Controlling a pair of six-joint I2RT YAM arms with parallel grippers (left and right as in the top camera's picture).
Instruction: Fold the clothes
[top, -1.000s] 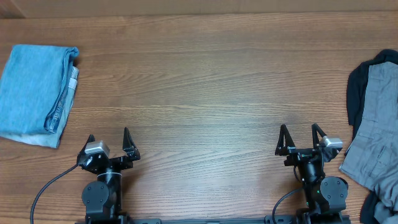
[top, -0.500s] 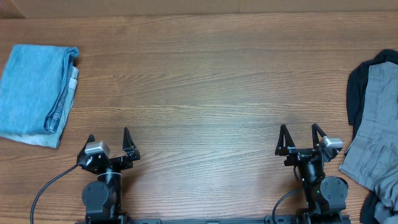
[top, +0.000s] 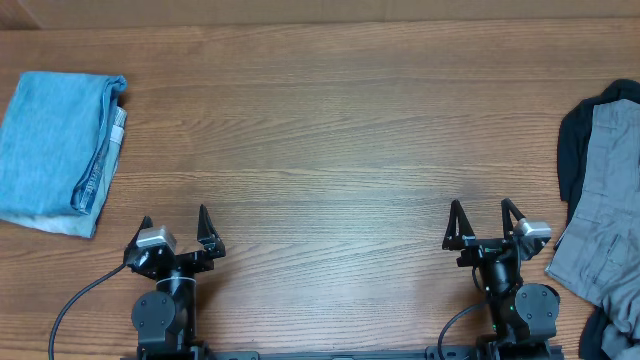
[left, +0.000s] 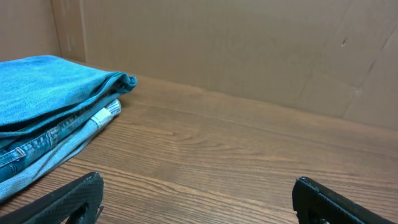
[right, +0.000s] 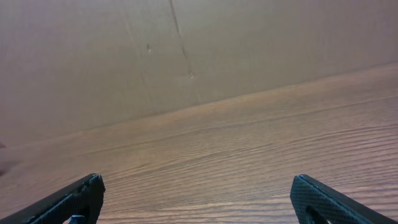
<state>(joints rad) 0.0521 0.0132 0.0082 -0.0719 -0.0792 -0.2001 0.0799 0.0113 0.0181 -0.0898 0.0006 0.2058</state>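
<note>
A folded light-blue garment (top: 55, 150) lies at the table's far left; it also shows in the left wrist view (left: 43, 106). Mid-grey shorts (top: 608, 205) lie unfolded at the right edge on top of a black garment (top: 573, 150). My left gripper (top: 176, 226) is open and empty near the front edge, right of the blue garment; its fingertips (left: 198, 186) frame bare wood. My right gripper (top: 483, 222) is open and empty near the front edge, just left of the shorts; its fingertips (right: 198, 186) also frame bare wood.
The wooden table (top: 330, 130) stretches between the two piles. A brown cardboard wall (left: 249, 43) stands along the back edge and also fills the upper part of the right wrist view (right: 186, 50). A black cable (top: 75, 305) runs from the left gripper.
</note>
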